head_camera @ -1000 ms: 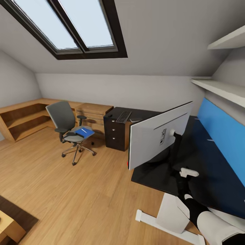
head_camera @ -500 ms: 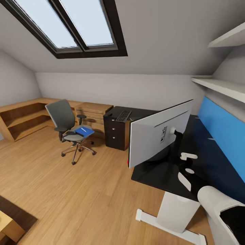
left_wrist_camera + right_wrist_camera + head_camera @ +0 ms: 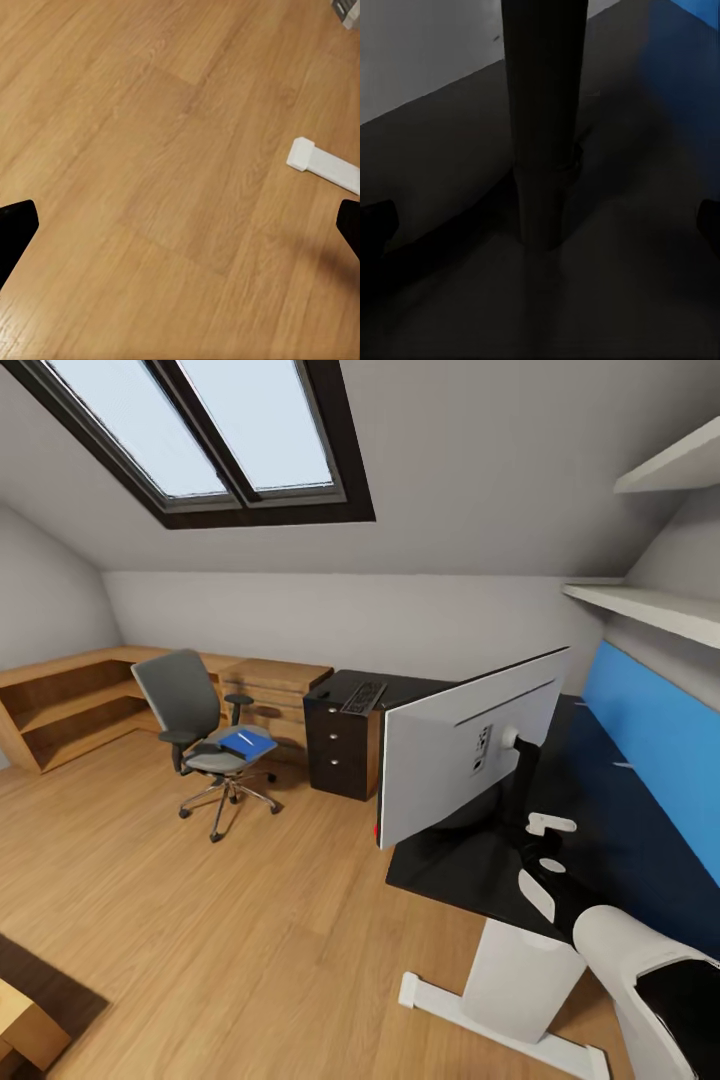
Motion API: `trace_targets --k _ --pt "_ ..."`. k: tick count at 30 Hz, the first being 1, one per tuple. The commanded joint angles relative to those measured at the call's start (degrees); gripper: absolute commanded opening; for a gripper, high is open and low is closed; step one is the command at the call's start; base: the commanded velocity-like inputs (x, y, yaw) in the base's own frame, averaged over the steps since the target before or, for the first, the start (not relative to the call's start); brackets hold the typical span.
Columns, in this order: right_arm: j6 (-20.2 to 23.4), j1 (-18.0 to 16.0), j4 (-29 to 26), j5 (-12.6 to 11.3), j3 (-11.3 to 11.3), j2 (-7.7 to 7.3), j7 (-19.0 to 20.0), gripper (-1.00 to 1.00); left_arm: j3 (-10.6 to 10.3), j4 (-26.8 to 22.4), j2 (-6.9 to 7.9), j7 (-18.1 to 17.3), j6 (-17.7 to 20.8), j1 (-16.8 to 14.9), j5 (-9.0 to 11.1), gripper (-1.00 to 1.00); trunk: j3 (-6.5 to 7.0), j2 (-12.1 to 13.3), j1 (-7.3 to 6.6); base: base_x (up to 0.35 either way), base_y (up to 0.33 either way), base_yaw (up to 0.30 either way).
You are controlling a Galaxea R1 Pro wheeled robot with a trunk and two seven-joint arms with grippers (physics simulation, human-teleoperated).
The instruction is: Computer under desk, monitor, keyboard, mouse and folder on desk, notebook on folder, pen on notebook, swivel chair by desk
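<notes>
Both of my grippers stand with their jaws spread wide: the right gripper (image 3: pixel 540 221) points at the black post of the monitor's stand, with a fingertip at each edge of its wrist view and nothing between them, and the left gripper (image 3: pixel 180 225) faces bare wooden floor (image 3: pixel 150 150) with the white foot of the desk's leg ahead of it. My right arm (image 3: pixel 650 980) reaches in over the near right of the desk (image 3: pixel 600 830), behind the monitor (image 3: pixel 465 755), which stands on the black top with its pale back toward me. Farther left, the keyboard (image 3: pixel 363 698) lies on a dark drawer cabinet (image 3: pixel 340 745). Left again, well apart from the desk, the swivel chair (image 3: pixel 200 735) stands on the floor with the folder (image 3: pixel 247 742) on its seat.
</notes>
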Motion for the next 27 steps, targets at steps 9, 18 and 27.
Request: trace_targets --k 9,18,27 --pt "-5.28 -0.04 1.33 -0.44 0.32 0.21 -0.27 1.0 -0.13 1.66 0.2 0.08 -0.29 0.0 0.5 1.0 -0.05 -0.03 0.01 0.034 0.0 0.0" --pt "-7.36 -0.04 3.5 -0.44 0.33 0.01 -0.27 1.0 -0.21 1.85 0.15 0.07 -0.22 0.0 0.46 1.0 -0.05 -0.03 0.01 0.122 -0.015 0.0" --pt "-7.61 -0.04 4.73 -0.44 0.32 -0.26 -0.27 1.0 -0.3 2.19 0.13 0.07 -0.21 0.0 0.45 1.0 -0.05 -0.03 0.01 0.082 -0.001 0.0"
